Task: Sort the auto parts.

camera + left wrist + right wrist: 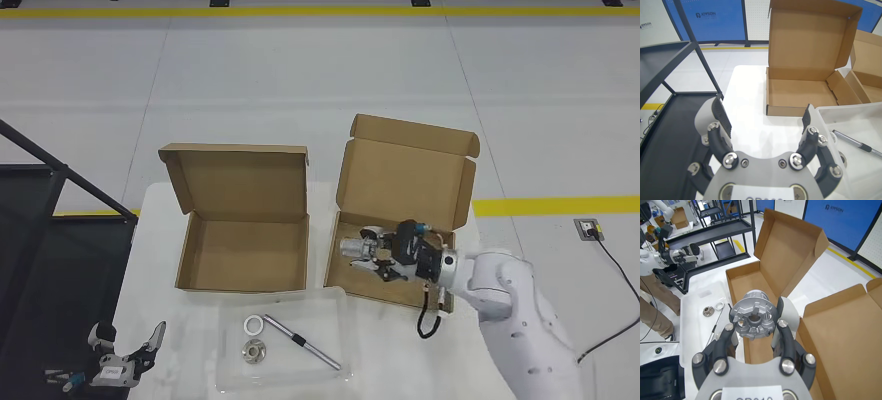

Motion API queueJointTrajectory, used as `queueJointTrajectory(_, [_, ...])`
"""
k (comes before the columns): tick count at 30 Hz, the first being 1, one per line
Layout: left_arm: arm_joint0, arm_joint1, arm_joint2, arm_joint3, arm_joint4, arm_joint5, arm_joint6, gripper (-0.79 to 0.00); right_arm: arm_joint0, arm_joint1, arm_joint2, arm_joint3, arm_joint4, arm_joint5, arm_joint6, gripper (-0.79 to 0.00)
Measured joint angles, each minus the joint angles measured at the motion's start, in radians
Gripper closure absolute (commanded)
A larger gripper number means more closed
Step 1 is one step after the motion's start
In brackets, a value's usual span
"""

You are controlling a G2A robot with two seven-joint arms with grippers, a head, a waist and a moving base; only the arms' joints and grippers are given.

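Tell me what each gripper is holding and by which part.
The right gripper clamps a grey metal hub, with one finger on either side of its toothed flange. The left gripper is open and holds nothing.

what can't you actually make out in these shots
Top view: floor of the right brown cardboard box, partly covered by the right gripper and its silver toothed metal hub.
Left wrist view: far end of the silver metal rod, cut by the edge; small round metal flange, mostly behind the left gripper.

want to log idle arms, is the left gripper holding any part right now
No, the left gripper is open and empty, with only the bare table showing between its jaws.
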Motion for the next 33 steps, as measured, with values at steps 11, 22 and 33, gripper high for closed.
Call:
queueJointTrajectory(11, [0.0, 0.0, 0.0, 0.0, 0.0, 0.0, 0.0, -0.785, 0.158, -0.026, -0.169, 0.089, 0.071, 0.383, 0.465, 0.0])
queueJointTrajectory(22, [0.0, 0.0, 0.0, 0.0, 0.0, 0.0, 0.0, -0.785, 0.278, -0.057, -0.306, 0.222, 0.044, 0.537, 0.626, 0.0])
queueJointTrajectory(33, [0.0, 0.0, 0.0, 0.0, 0.0, 0.0, 0.0, -0.785, 0.338, -0.088, -0.401, 0.333, 0.007, 0.617, 0.61, 0.0])
